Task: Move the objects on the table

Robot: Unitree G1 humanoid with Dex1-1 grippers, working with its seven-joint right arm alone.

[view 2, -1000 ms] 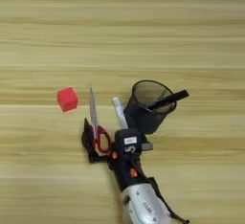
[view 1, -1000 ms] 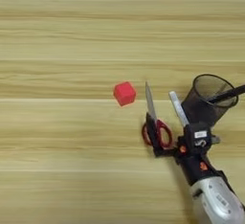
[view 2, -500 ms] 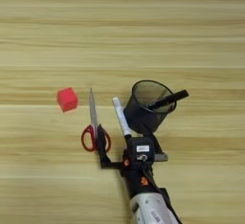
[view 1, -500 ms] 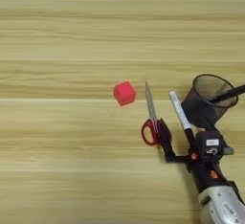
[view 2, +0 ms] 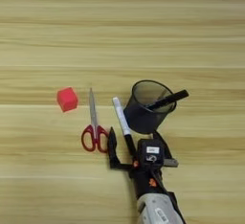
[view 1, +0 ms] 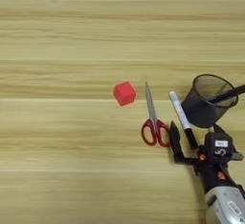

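The bench (view 1: 57, 36) is light yellowish-tan with long horizontal grain stripes. On it are a red cube (view 1: 125, 94), scissors (view 1: 152, 120) with silver blades and red handles, and a white marker (view 1: 182, 118) capped black. At the frame's right, a black mesh cup (view 2: 147, 106) holds a black pen (view 2: 168, 99); the forearm (view 2: 155, 211) is silver.

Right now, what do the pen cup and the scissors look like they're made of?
Pen cup: looks like black wire mesh, probably metal; the table grain shows faintly through its wall, matte finish. Scissors: pale grey blades that read as bare steel, red loop handles that look like smooth plastic. Neither can be confirmed by look alone.
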